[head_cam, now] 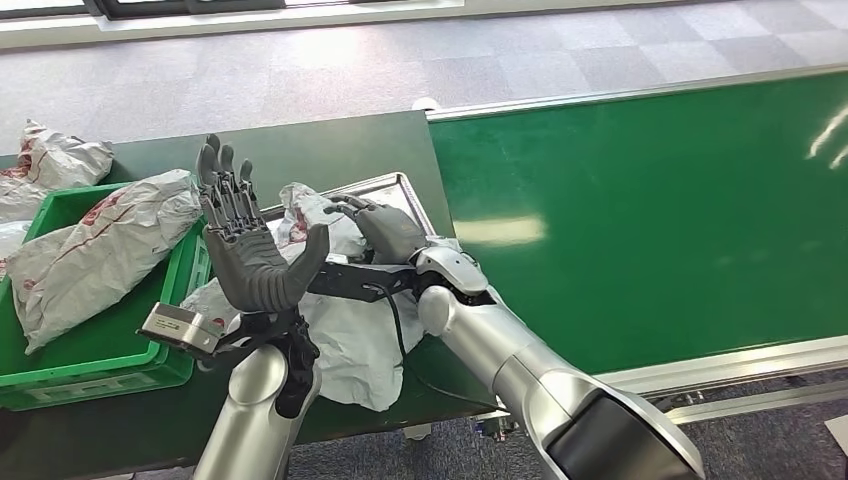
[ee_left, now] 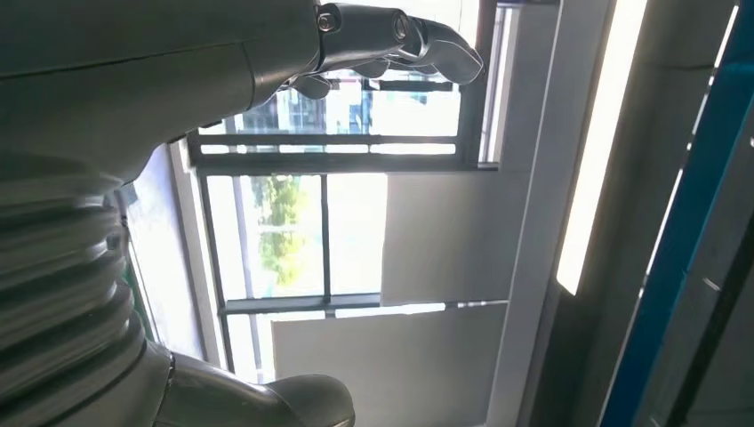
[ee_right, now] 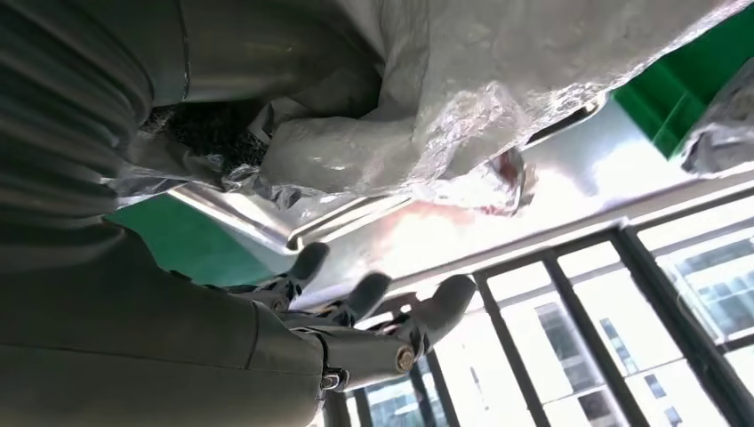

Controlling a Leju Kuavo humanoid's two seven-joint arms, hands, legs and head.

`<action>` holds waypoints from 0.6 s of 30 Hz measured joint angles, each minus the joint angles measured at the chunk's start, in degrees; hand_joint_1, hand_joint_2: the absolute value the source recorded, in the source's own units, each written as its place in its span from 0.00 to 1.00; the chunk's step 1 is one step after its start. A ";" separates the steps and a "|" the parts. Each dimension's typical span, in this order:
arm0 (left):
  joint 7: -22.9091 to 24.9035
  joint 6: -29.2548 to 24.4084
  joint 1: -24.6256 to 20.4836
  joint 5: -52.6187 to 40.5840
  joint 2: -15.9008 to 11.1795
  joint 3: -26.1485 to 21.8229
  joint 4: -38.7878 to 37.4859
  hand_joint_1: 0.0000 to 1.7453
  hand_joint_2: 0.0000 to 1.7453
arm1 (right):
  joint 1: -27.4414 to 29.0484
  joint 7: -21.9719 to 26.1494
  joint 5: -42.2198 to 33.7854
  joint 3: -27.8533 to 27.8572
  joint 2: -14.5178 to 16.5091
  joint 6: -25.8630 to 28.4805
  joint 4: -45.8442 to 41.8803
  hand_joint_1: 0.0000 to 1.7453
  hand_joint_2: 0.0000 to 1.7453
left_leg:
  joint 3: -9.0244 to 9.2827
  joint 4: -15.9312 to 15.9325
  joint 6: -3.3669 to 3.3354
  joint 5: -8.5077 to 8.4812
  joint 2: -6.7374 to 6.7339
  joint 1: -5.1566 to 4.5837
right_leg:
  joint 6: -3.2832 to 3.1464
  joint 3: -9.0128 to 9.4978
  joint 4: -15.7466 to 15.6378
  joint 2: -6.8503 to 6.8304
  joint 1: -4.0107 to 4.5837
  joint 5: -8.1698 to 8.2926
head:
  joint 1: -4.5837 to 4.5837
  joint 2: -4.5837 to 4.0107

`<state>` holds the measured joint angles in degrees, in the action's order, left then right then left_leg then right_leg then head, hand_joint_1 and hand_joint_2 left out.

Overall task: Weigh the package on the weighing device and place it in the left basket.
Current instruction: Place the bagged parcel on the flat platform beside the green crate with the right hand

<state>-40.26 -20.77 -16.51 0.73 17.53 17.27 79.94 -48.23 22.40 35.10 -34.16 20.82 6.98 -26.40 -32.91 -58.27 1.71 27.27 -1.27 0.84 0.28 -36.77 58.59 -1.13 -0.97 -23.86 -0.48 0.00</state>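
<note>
Package [head_cam: 345, 335], a crumpled white plastic mailer with red print, lies across the silver tray of the weighing device [head_cam: 405, 190] on the dark green table [head_cam: 330, 145], its near end reaching past the tray onto the table. Right hand [head_cam: 385, 228] rests on the far part of the package, palm down, fingers curled loosely over the wrinkled plastic; the right wrist view shows the plastic against the palm with the fingers [ee_right: 373, 294] reaching past it, so a firm grip cannot be told. Left hand [head_cam: 245, 245] is raised above the package's left side, holding nothing, fingers straight and spread upward, thumb out. Left of it sits the green basket [head_cam: 100, 350], holding more white mailers [head_cam: 100, 250]. Right of the table runs a green conveyor belt [head_cam: 650, 210].
</note>
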 joint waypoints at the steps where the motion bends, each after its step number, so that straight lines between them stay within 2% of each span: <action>1: 0.00 -0.42 0.15 0.10 0.00 -0.03 0.08 0.00 1.00 | -0.03 -0.47 0.70 0.01 -0.14 1.13 0.05 0.00 1.00 | 0.00 0.00 0.00 0.00 0.00 0.00 | 0.00 0.00 0.00 0.00 0.00 0.00 | 0.00 0.00; 4: 0.01 -1.00 0.66 0.86 0.00 -0.32 0.71 0.00 1.00 | 0.02 -2.96 3.93 0.31 -0.68 7.85 0.00 0.00 1.00 | -0.01 0.00 0.00 0.00 0.00 0.00 | 0.00 -0.01 0.00 0.00 0.00 0.00 | 0.00 0.00; 8: 0.40 -1.06 1.78 1.73 -0.01 -1.23 2.38 0.00 1.00 | 1.53 -8.80 13.64 2.81 -1.52 25.89 -3.50 0.00 1.00 | 0.00 0.00 0.00 0.01 0.00 0.00 | 0.00 -0.01 0.00 0.00 0.00 0.00 | 0.00 0.00; 10: 0.88 -1.05 2.23 2.02 -0.02 -1.56 2.98 0.00 1.00 | 3.74 -10.21 21.34 6.04 -1.80 31.60 -8.19 0.00 1.00 | 0.00 0.00 0.01 0.02 0.01 0.00 | 0.00 -0.01 0.00 0.00 0.00 -0.01 | 0.00 0.00; 14: 1.18 -1.03 2.42 2.28 -0.03 -1.67 3.10 0.00 1.00 | 9.26 -8.34 32.55 14.40 -1.35 33.13 -18.62 0.00 1.00 | -0.04 0.00 0.02 0.04 0.09 0.01 | 0.00 -0.01 0.00 -0.05 0.00 -0.02 | -0.01 0.00; 18: 1.27 -1.03 2.62 2.23 -0.08 -1.67 2.93 0.00 1.00 | 14.36 -7.30 34.32 20.75 -0.87 33.21 -29.91 0.00 1.00 | -0.04 -0.01 0.01 0.03 0.12 0.00 | 0.01 0.00 -0.01 -0.07 -0.01 -0.02 | -0.01 0.00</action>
<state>-38.99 -21.80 -13.89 2.96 17.45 15.61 82.87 -33.87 15.10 69.42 -13.41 19.94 40.19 -56.31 -32.95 -58.28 1.73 27.30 -1.15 0.83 0.29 -36.77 58.58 -1.20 -0.98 -23.87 -0.49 0.00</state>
